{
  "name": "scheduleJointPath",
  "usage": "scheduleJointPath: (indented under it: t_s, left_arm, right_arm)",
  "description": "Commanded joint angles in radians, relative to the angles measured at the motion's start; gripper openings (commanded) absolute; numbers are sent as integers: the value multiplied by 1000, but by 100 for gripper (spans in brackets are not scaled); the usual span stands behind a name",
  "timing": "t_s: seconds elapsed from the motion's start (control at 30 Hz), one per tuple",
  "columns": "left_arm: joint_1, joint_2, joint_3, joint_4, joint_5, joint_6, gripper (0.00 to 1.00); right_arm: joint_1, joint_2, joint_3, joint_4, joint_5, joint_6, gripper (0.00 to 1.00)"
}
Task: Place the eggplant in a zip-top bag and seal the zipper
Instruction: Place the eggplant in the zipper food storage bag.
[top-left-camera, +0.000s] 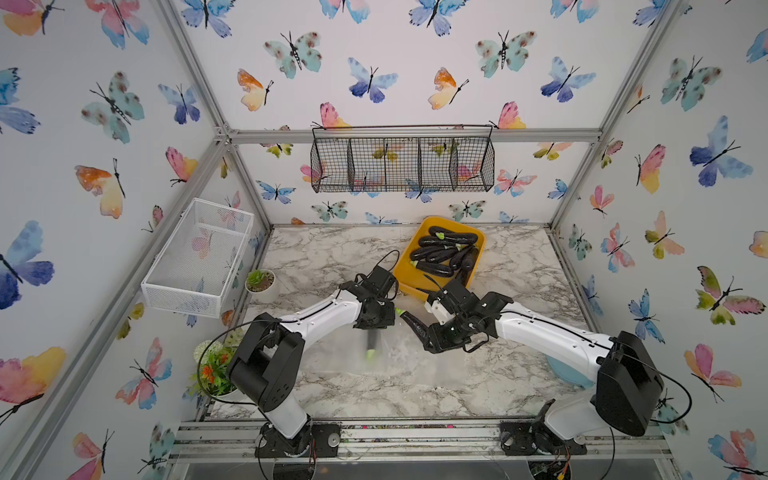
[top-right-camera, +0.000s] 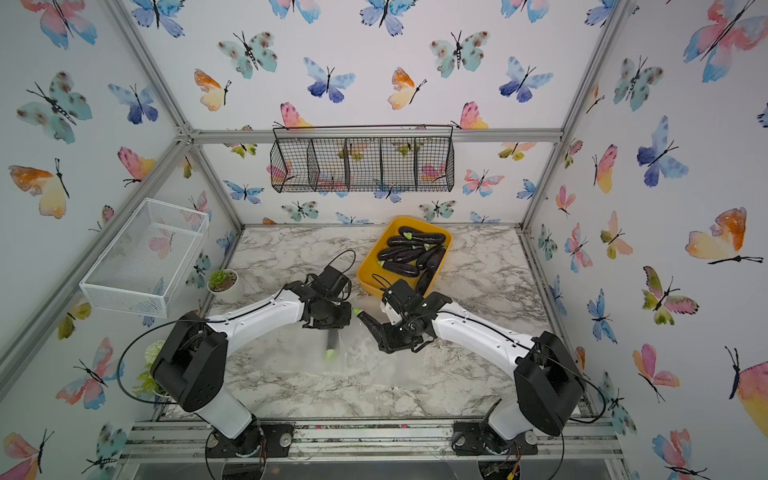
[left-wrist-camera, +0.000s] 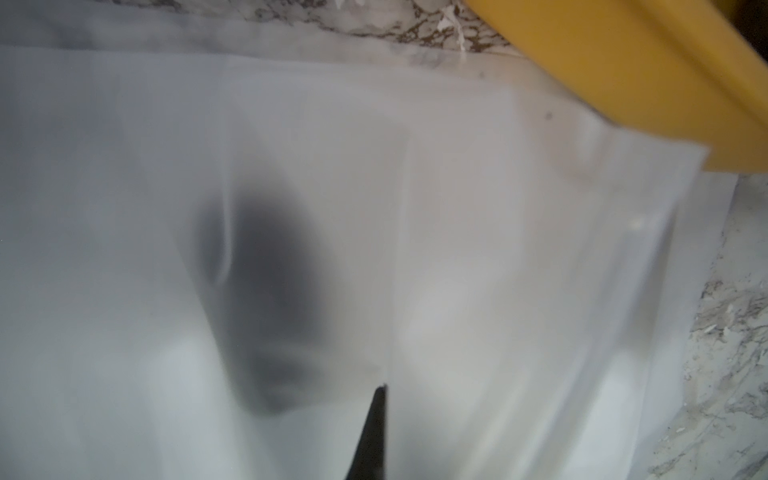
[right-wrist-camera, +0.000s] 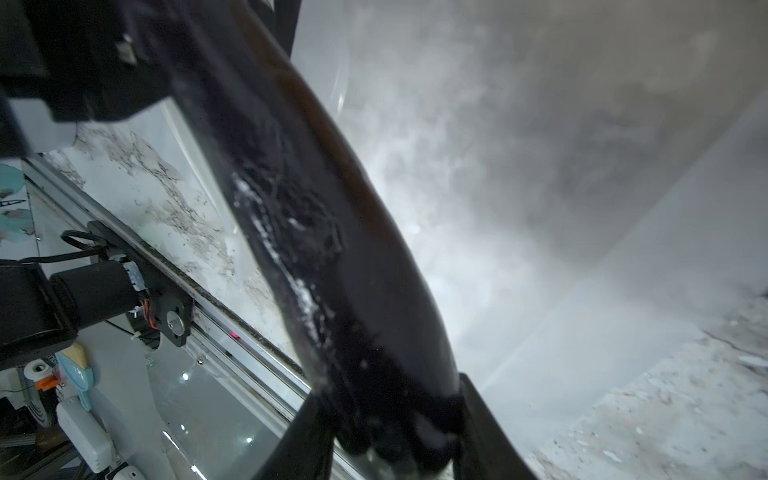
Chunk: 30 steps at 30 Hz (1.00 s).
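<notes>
Frosted plastic is bunching under my left gripper, which is clenching shut on the bag over the marble table. My right gripper is grasping the purple eggplant by one end, its green tip pointing left, just beside the bag. A blurred dark shape is showing through the film. The yellow tray is sitting just beyond, farther right.

No legible text, no labels (wrist views blurry)
</notes>
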Motion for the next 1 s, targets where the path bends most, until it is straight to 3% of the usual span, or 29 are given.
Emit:
scheduleJointPath:
  t_s: [0.0, 0.3, 0.53, 0.73, 0.97]
  left_arm:
    - [1, -31, -7, 16, -36, -27, 6]
    - [-42, -33, -3, 31, -45, -26, 6]
    - [-92, -52, -20, 29, -88, -32, 5]
    - [-121, -77, -36, 32, -95, -35, 5]
    - [-125, -107, -60, 69, 12, -67, 4]
  right_arm:
    - [21, -2, -22, -66, 19, 36, 19]
    - [29, 59, -4, -50, 1, 61, 16]
    - [30, 217, 135, -87, -3, 68, 11]
    - [29, 305, 230, -159, -5, 95, 12]
    - [29, 375, 346, -181, -28, 149, 15]
